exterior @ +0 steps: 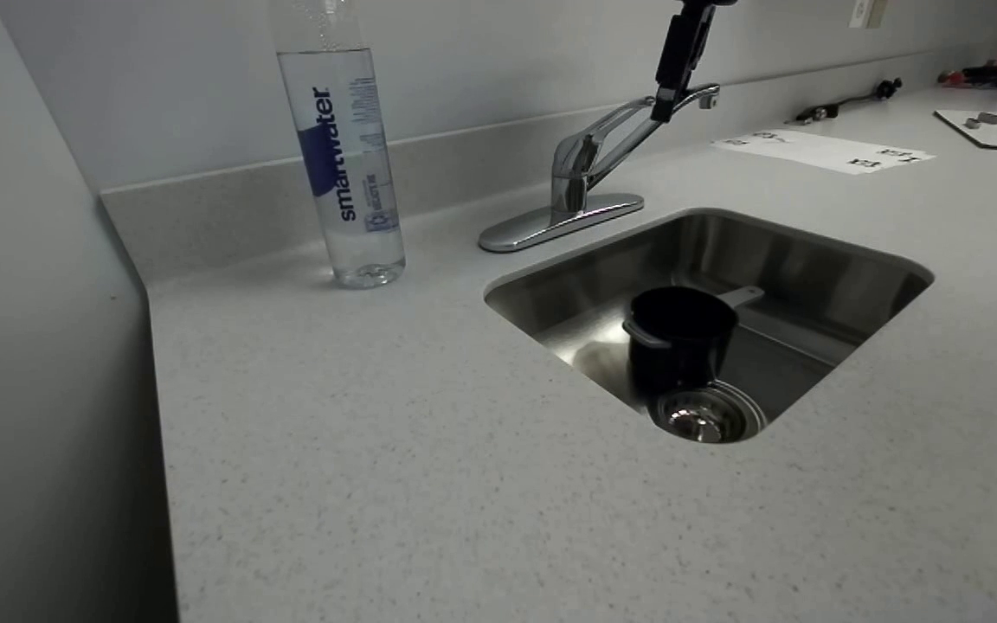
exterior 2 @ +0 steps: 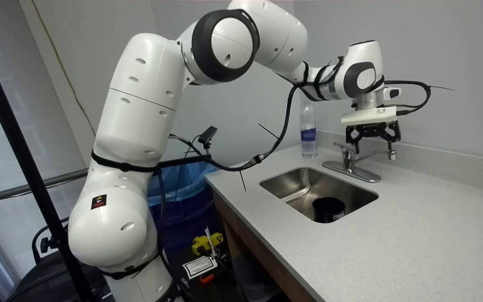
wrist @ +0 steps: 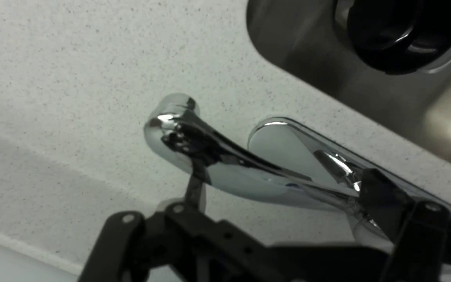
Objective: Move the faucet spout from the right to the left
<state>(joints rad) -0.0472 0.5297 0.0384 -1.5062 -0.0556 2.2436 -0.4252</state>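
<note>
Pincer [exterior 2: 374,150] spread at faucet spout [wrist: 255,178]; bottle [exterior: 351,182] nearby; pot [exterior: 680,350] in sink [exterior: 775,251].

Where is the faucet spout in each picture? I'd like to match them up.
In an exterior view: faucet spout in the upper part, right of centre.
In an exterior view: faucet spout right of centre, about mid-height.
Wrist view: faucet spout across the middle, slanting down rightward.
Shared landmark: the black pot in the sink.
</note>
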